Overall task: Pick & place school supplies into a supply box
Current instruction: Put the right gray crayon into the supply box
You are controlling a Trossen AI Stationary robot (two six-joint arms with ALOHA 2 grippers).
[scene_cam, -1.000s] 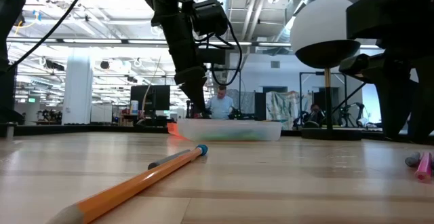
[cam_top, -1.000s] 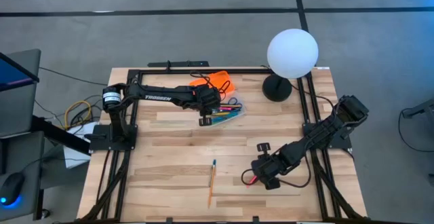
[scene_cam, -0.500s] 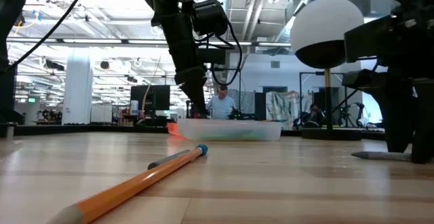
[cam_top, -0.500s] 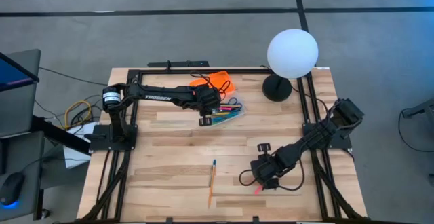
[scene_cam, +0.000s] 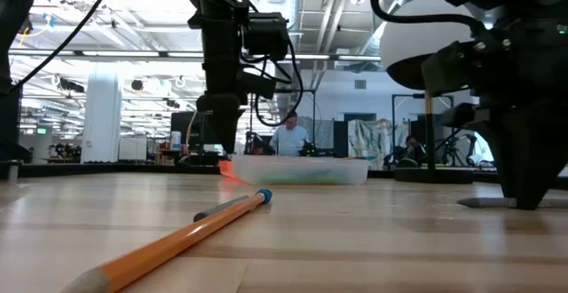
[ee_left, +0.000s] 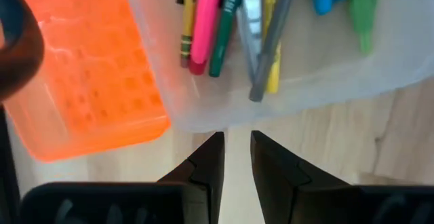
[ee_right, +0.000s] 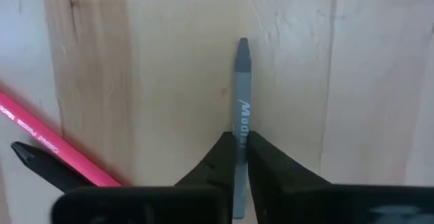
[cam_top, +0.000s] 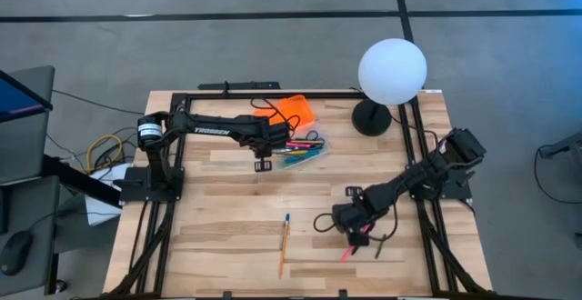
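Note:
The clear supply box (cam_top: pixel 307 151) sits at the far middle of the table and holds several pens and markers (ee_left: pixel 224 27). Its orange lid (cam_top: pixel 293 111) lies beside it. My left gripper (ee_left: pixel 237 142) hovers just off the box's corner, empty, with its fingers a narrow gap apart. My right gripper (cam_top: pixel 359 235) is down on the table at the near right, shut on a grey crayon (ee_right: pixel 241 95). A pink pencil (ee_right: pixel 47 142) lies beside it on the wood. A yellow pencil (cam_top: pixel 284 244) with a blue end lies near the table's front. My right gripper pinches the grey crayon's shaft (ee_right: pixel 240 125) between its two fingers, which come from above and point down, one on each long side. The crayon lies flat on the table (scene_cam: pixel 486 202), and its pointed end (ee_right: pixel 243 45) sticks out past the fingers.
A white globe lamp (cam_top: pixel 391 71) on a black base stands at the far right corner. A dark-tipped pencil (ee_right: pixel 34 157) lies next to the pink one. Black frame rails run along the table's left and right sides. Bare wood lies between the box and the yellow pencil.
My left gripper has drawn back from over the box toward the table's left edge. My right gripper has moved down and now stands on the grey crayon. The pink pencil now lies on the table beside it.

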